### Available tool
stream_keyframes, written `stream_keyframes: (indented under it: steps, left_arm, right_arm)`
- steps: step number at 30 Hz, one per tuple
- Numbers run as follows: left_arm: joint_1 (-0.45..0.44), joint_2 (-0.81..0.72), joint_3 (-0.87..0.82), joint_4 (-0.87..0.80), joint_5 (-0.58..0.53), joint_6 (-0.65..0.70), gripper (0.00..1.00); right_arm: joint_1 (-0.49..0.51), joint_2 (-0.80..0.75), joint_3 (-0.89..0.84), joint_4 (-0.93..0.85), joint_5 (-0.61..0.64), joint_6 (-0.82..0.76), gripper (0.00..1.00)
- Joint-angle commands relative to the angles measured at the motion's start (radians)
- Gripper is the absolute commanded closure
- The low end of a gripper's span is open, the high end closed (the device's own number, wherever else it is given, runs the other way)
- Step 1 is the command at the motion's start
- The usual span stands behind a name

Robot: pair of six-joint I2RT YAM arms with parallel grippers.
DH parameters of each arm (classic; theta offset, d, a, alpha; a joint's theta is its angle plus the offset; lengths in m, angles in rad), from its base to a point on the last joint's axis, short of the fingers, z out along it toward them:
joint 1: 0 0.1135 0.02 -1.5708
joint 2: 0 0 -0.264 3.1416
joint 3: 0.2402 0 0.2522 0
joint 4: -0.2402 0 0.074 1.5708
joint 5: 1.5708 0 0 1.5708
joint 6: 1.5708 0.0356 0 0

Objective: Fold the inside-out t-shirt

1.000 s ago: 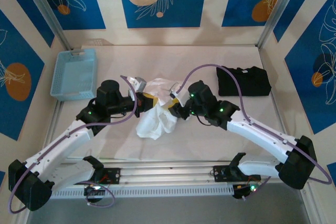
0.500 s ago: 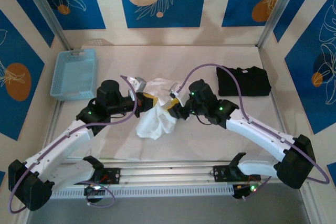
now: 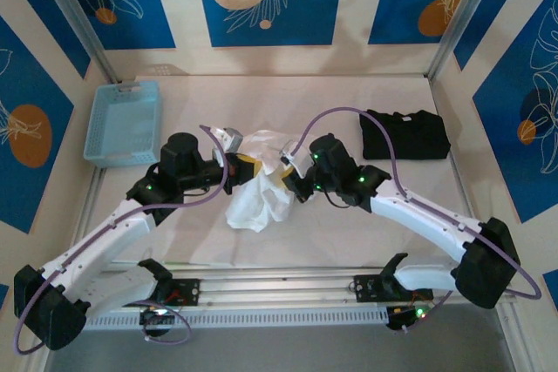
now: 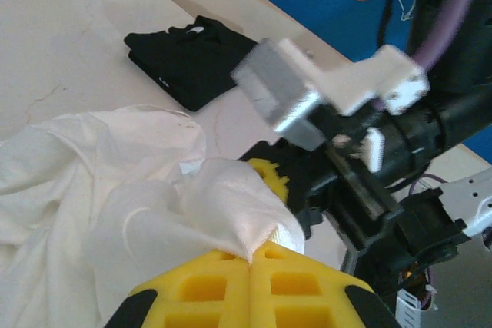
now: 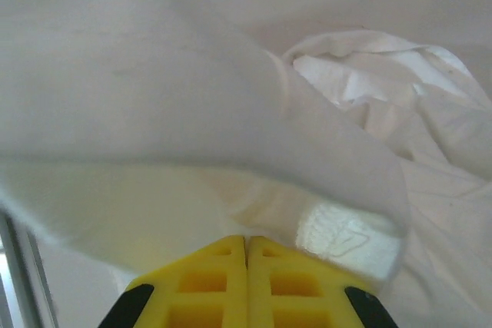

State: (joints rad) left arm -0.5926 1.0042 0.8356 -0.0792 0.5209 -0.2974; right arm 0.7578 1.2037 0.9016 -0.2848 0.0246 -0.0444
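The inside-out t-shirt (image 3: 259,187) lies bunched in a white heap near the middle of the table (image 3: 349,228), between the two arms. It is well apart from the blue basket (image 3: 124,122) at the far left and from the black folded garment (image 3: 404,134) at the far right.

The left gripper (image 3: 237,161) meets the heap at its upper left edge. In the left wrist view, this gripper (image 4: 250,257) has its yellow fingers pressed together, and a twisted fold of the t-shirt (image 4: 115,190) runs out from the seam between them, so it pinches the cloth. The rest of the shirt spreads away to the left, crumpled on the table. The black garment (image 4: 192,59) lies farther off.

The right gripper (image 3: 286,173) reaches the heap from the opposite side, close to the left one, with the raised cloth between them. In the right wrist view, its fingers (image 5: 246,245) are also pressed together, and a band of the t-shirt (image 5: 192,113) drapes across the frame beyond their tips. A stitched hem edge sits just beside the tips. More wrinkled shirt lies beyond, at the upper right.
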Motion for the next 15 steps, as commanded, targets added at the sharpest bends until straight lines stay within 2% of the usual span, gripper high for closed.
stream_keyframes:
  steps: [1,4,7,12,15]
  left_arm:
    - [0.013,0.002,0.024,-0.028,-0.089,0.000,1.00]
    - [0.030,0.024,0.028,-0.045,-0.163,-0.017,1.00]
    - [0.059,0.048,0.021,-0.019,-0.168,-0.051,1.00]
    - [0.081,0.075,0.019,0.015,-0.152,-0.074,1.00]
    - [0.089,0.080,0.021,0.015,-0.146,-0.072,1.00]
  right_arm:
    - [-0.023,-0.105,-0.012,-0.002,-0.119,0.019,1.00]
    - [-0.063,-0.204,-0.043,-0.006,-0.280,0.037,1.00]
    - [-0.097,-0.268,-0.078,0.009,-0.407,0.070,1.00]
    - [-0.106,-0.300,-0.157,0.074,-0.515,0.116,1.00]
    - [-0.087,-0.282,-0.187,0.084,-0.531,0.107,1.00]
